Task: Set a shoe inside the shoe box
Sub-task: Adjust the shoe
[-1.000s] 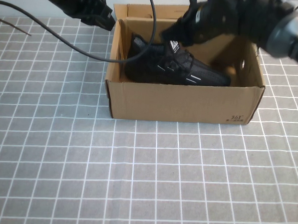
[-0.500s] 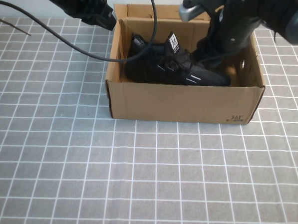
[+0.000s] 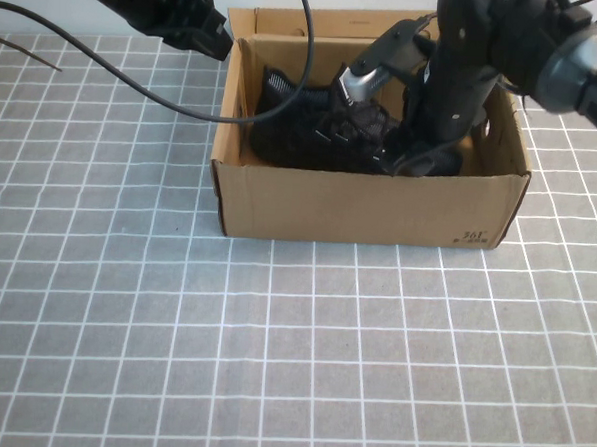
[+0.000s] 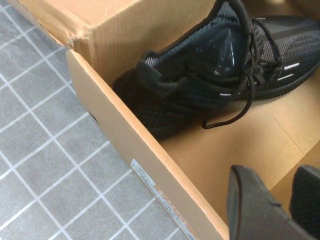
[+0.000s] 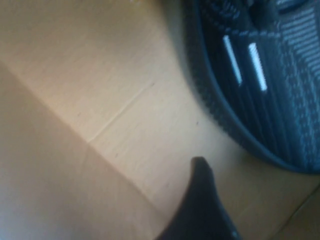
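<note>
The black knit shoe (image 3: pixel 308 134) lies on its sole inside the brown cardboard shoe box (image 3: pixel 370 202), heel toward the left wall; its laces and white side dashes show in the left wrist view (image 4: pixel 220 65). My right gripper (image 3: pixel 407 161) reaches down into the box over the shoe's toe end. It is open: one finger (image 5: pixel 200 200) hangs free above the box floor beside the shoe's sole (image 5: pixel 260 75). My left gripper (image 3: pixel 213 34) hovers at the box's back left corner, slightly open (image 4: pixel 277 175), with only cardboard showing in the gap.
The box stands on a grey mat with a white grid (image 3: pixel 272 342). A back flap (image 3: pixel 289 21) stands up behind the box. Black cables (image 3: pixel 185 102) loop from the left arm across the box's left rim.
My right arm has dropped from above the shoe's tongue down into the box by the toe, and its jaws have spread apart off the shoe. The left arm has not moved.
</note>
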{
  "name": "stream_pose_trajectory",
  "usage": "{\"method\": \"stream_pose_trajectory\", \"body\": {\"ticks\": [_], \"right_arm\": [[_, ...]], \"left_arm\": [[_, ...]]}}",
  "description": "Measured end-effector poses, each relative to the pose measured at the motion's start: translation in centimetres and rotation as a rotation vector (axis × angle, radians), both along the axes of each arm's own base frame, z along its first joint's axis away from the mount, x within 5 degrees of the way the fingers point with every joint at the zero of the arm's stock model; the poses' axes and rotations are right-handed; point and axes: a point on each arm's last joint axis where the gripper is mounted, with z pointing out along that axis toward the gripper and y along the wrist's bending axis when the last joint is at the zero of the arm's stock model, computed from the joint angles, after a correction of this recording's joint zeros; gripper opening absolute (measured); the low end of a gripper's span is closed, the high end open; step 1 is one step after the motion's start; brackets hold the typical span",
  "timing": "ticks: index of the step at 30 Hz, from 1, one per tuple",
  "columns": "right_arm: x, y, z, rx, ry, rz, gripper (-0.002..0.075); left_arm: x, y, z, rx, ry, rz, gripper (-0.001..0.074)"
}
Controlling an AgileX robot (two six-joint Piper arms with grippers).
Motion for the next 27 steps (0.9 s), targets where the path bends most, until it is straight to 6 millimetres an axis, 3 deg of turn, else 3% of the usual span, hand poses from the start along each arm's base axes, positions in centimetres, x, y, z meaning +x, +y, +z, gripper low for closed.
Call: {"method": "stream_pose_trajectory", "body": {"ticks": [9,22,27], "right_arm": [[1.2,0.0,-2.2,-0.050,-0.016,-0.010,0.0463],[2.3,-0.9,-2.9,0.016,-0.008,-0.072,0.0461],[2.4,-0.9,-2.2,0.021,0.027,-0.084,0.0448]], "left_arm": [[0.0,0.1,0.0,0.010,-0.002,0.002,0.0163],[0.0,0.1,0.0,0.010,-0.001,0.002,0.0163],[0.0,0.1,0.0,0.010,-0.001,0.002,0.0163]]}}
